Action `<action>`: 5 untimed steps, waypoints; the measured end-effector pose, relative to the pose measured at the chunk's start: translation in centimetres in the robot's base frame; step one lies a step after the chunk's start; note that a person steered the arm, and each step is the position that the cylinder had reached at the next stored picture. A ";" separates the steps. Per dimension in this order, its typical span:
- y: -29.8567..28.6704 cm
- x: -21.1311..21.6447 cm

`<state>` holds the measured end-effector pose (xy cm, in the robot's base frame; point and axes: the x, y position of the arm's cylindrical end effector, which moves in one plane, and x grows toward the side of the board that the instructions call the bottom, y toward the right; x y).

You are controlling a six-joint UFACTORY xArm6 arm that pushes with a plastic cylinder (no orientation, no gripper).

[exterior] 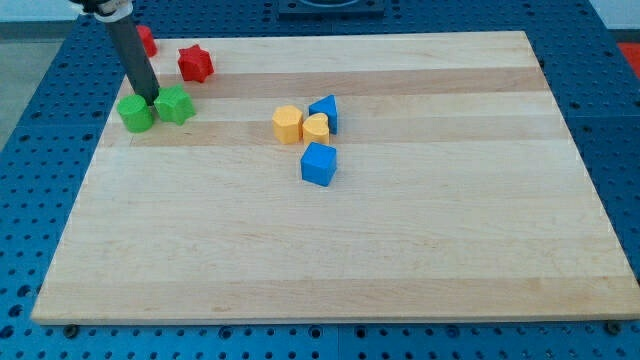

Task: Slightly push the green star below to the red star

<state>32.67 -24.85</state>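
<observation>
So the green star (175,104) is sitting in the far left corner area of the counter (330,250), just on the near side of the red star (196,63) and a touch to its left. The two stars are near each other but not touching.

My tip (150,100) is down right between the green star and a second green block (135,113), which looks like a round cylinder-ish piece. The tip seems to be pressed up against the left edge of the green star, with the cylinder just on its other side, slightly nearer. The rod leans up and off toward the far left.

As for the end effector, it's only a plain dark rod, so there is no wide or narrow to report and it isn't holding anything.

There's another red block (146,40) at the far left edge, mostly hidden behind the rod, so I can't tell its shape.

Toward the middle of the counter there's a small cluster: a yellow hexagon-ish block (287,124), a yellow heart-looking one (316,129) touching it on the right, a blue triangle-ish block (325,110) just behind that, and a blue block (319,164) a bit nearer.
</observation>
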 end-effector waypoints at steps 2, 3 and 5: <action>0.0 2.0; 0.0 1.9; 0.0 -1.0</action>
<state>31.70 -24.85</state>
